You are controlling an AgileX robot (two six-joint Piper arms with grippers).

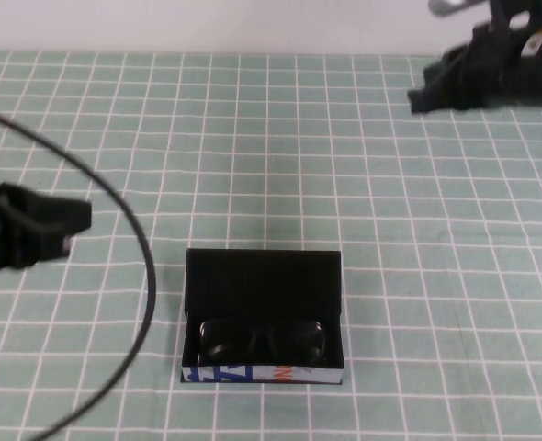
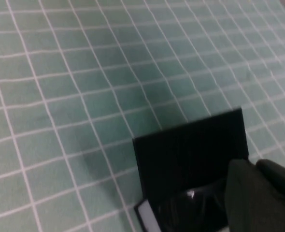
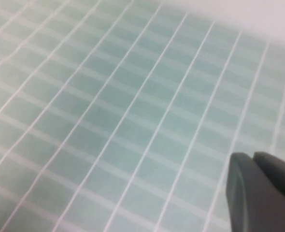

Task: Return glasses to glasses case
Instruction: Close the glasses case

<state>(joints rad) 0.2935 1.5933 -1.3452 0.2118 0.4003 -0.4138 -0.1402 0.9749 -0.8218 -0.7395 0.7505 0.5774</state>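
Two arms in the high view, and neither one is touching anything. The glasses [image 1: 264,338] already sit inside the glasses case [image 1: 264,317], which stands near the front edge of the table [image 1: 436,230] with its lid up. The left gripper [image 1: 69,222] hangs near the left edge, apart from the case; its jaws are closed. The right gripper [image 1: 423,95] is off by the far right corner, jaws pressed together on nothing. What's left, as we read it, is closing the lid: we'd push from behind its top edge, slowly, so the case doesn't skid forward.

The left wrist view shows the lid's inside face and a glint off a lens, with the gripper [image 2: 263,193] close by the case [image 2: 191,159].

The right wrist view shows only the gridded table [image 3: 108,121] and its gripper [image 3: 261,186], no case.
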